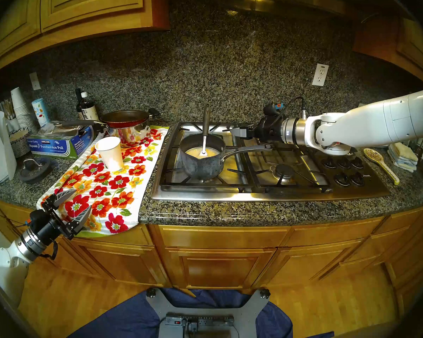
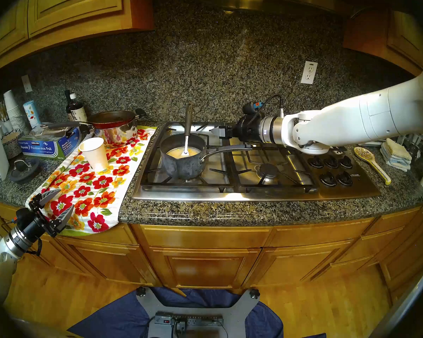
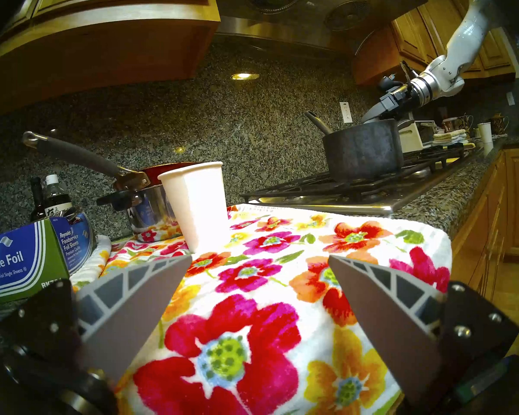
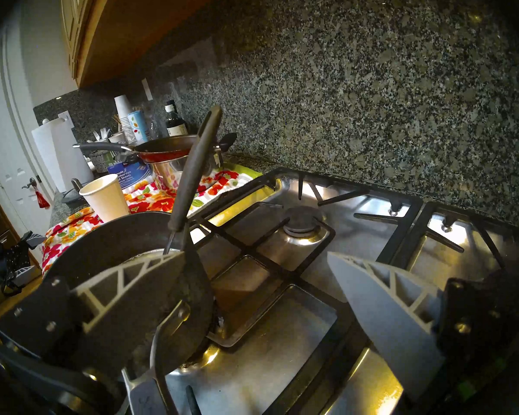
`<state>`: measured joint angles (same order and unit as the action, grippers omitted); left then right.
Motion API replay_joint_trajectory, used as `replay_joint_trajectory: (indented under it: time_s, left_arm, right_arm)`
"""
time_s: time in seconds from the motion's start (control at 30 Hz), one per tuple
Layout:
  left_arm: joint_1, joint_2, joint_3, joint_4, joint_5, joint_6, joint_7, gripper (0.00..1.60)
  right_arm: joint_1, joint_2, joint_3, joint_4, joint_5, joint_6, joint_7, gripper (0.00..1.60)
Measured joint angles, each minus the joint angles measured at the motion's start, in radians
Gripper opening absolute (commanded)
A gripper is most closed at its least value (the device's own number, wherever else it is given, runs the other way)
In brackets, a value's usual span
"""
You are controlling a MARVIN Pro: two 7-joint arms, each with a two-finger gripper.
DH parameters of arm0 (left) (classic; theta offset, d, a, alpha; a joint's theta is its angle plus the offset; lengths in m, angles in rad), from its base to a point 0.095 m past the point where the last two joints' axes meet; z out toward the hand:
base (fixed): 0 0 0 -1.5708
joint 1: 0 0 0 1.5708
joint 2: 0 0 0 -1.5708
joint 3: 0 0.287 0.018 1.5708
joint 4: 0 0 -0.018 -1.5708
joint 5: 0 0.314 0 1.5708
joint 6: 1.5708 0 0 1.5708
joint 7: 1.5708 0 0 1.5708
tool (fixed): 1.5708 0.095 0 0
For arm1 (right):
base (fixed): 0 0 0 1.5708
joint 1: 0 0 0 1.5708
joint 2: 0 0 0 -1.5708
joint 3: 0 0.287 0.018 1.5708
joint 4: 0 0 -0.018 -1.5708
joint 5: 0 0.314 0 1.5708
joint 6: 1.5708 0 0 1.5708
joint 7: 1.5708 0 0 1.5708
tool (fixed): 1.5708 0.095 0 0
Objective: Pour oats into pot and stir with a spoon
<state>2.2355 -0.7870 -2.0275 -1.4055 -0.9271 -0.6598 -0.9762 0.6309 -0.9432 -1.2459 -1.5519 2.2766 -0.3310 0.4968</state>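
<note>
The right hand (image 1: pixel 232 131) hangs over the back of the cooktop with its two grey fingers spread wide and nothing between them, pointing toward the large spoon with the shiny silver bowl and long dark grey handle (image 1: pixel 206 121). That spoon lies to the hand's left, at about the same depth, near it but clearly apart. Its long axis runs steeply up and leans back toward the wall, bowl down in the liquid and handle end high against the far rim. So I'd judge the handle, not the neck, is what the open fingers would have to close across. The right hand is far the nearer. The left hand (image 1: pixel 75 205) is also wide and empty, well away at the desk's front edge over the flowered towel (image 1: pixel 112 183).

The spoon stands in the small dark grey mottled saucepan with a pour lip and long curved silver handle (image 1: pixel 202 164), which sits on the front left burner grate of the steel cooktop (image 1: pixel 254 193); that handle reaches out right, passing below the right hand. Inside lies a pale yellowish liquid with cream flakes, the oats (image 1: pixel 193 152), loose around the spoon bowl, so pouring looks done and stirring remains.

Left of the cooktop a white paper cup (image 1: pixel 110 152) stands upright on the towel.
</note>
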Motion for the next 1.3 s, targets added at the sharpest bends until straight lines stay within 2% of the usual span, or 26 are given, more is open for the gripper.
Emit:
replay_joint_trajectory:
  time_s: [0.27,0.8,1.07,1.3]
  left_arm:
    - [0.003,0.000,-0.002,-0.004,-0.005,0.010,0.001,1.60]
    - [-0.011,0.025,-0.030,-0.062,-0.080,0.190,0.040,1.60]
    - [-0.049,0.051,-0.018,-0.065,-0.105,0.284,0.083,1.60]
    - [-0.084,0.073,0.003,-0.071,-0.108,0.334,0.120,1.60]
  right_arm:
    - [-0.001,-0.002,-0.001,0.000,0.002,0.000,0.000,1.60]
    - [-0.002,-0.005,-0.004,0.000,0.006,0.000,0.002,1.60]
    - [-0.002,-0.006,-0.005,0.000,0.008,0.000,0.004,1.60]
    - [-0.002,-0.007,-0.006,0.000,0.009,0.000,0.004,1.60]
